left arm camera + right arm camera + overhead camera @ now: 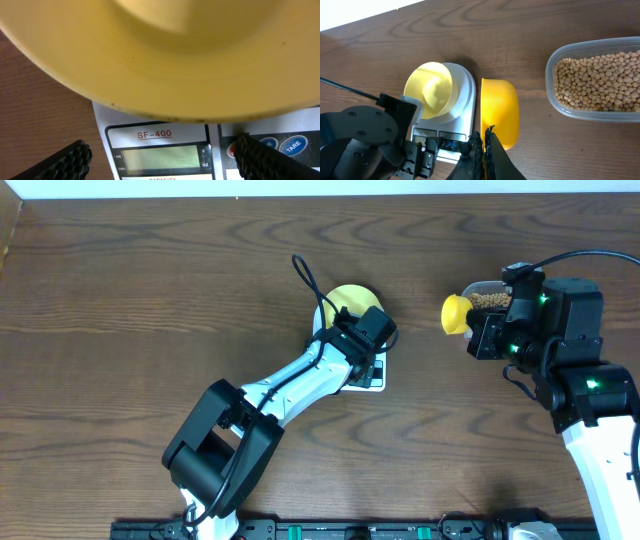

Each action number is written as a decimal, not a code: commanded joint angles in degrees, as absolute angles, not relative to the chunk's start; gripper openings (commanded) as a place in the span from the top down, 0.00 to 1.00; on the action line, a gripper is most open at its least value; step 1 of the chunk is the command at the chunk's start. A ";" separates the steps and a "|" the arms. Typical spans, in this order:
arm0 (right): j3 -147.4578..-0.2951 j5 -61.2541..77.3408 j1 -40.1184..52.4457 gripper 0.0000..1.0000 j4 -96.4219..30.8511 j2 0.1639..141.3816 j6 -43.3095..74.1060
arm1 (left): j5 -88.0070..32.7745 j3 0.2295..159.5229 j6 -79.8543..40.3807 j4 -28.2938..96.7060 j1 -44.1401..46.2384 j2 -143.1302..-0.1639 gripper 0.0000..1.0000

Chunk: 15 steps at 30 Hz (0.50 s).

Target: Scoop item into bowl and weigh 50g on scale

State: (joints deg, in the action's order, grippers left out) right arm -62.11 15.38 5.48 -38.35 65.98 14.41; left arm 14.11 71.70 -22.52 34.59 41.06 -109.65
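The pale-yellow bowl (pixel 432 90) stands on the white scale (pixel 466 87) and shows no beans inside. In the left wrist view the bowl (pixel 165 55) fills the top, with the scale's blank display (pixel 160 157) below it. My left gripper (pixel 162 146) hangs open just above the scale's front edge, one fingertip (pixel 252 152) over the buttons. My right gripper (pixel 484 136) is shut on the handle of a bright yellow scoop (pixel 499 111), which is held beside the scale and looks empty. The beans (pixel 600 80) lie in a clear tub (pixel 555 102) to the right.
Overhead, the left arm (pixel 290 390) stretches diagonally from the front edge to the scale (pixel 368 375). The right arm (pixel 585 390) stands at the right, with the scoop (pixel 455 313) between the bowl (pixel 345 298) and the tub (pixel 490 300). Dark wooden table (pixel 150 310) all around.
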 commanded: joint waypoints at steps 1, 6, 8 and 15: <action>-63.33 14.94 5.19 0.99 -38.39 65.91 13.63 | 15.53 71.31 -22.81 35.66 41.17 -110.91 0.07; -63.33 14.94 5.19 0.99 -38.35 65.91 13.63 | 15.51 71.31 -22.81 37.01 41.17 -110.91 0.06; -63.33 14.94 5.19 0.99 -38.35 65.91 13.63 | 15.53 71.31 -22.81 36.97 41.17 -110.91 0.06; -63.31 14.94 5.19 0.99 -38.20 65.91 13.63 | 15.51 71.31 -22.81 36.16 41.17 -110.91 0.06</action>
